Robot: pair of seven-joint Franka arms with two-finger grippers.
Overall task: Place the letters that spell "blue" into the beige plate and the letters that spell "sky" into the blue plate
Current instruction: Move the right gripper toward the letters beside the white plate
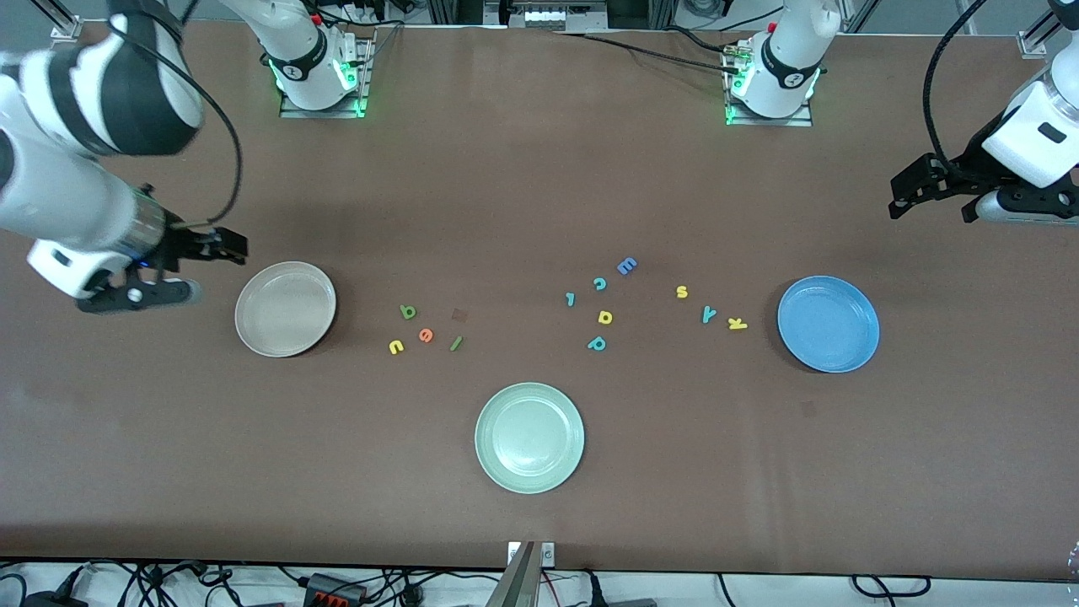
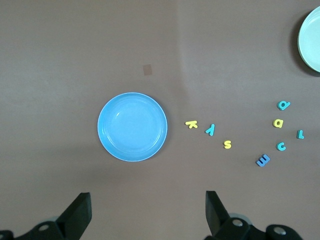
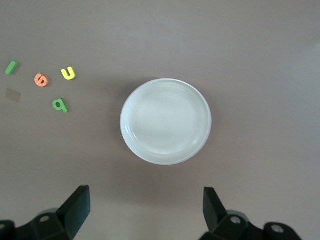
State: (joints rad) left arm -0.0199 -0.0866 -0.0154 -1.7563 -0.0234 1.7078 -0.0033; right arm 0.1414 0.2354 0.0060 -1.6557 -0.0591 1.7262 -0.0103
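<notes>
The letters for "blue", a green b (image 1: 408, 312), green l (image 1: 456, 343), yellow u (image 1: 395, 346) and orange e (image 1: 426, 335), lie on the table beside the beige plate (image 1: 253, 333); the yellow s (image 1: 682, 292), teal y (image 1: 709, 314) and yellow k (image 1: 737, 324) lie in a row beside the blue plate (image 1: 860, 354). You see the right gripper (image 3: 145, 207) up over the table by the beige plate, fingers spread and holding nothing. The left gripper (image 2: 147, 210) hangs by the blue plate, likewise released and empty.

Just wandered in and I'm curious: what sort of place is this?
Probably a robotics lab: two white robot arms bolted along a brown table, loose cables at its edge, and three round plates, such as the bright blue plate, amid tiny foam letters, apparently a sorting test.
</notes>
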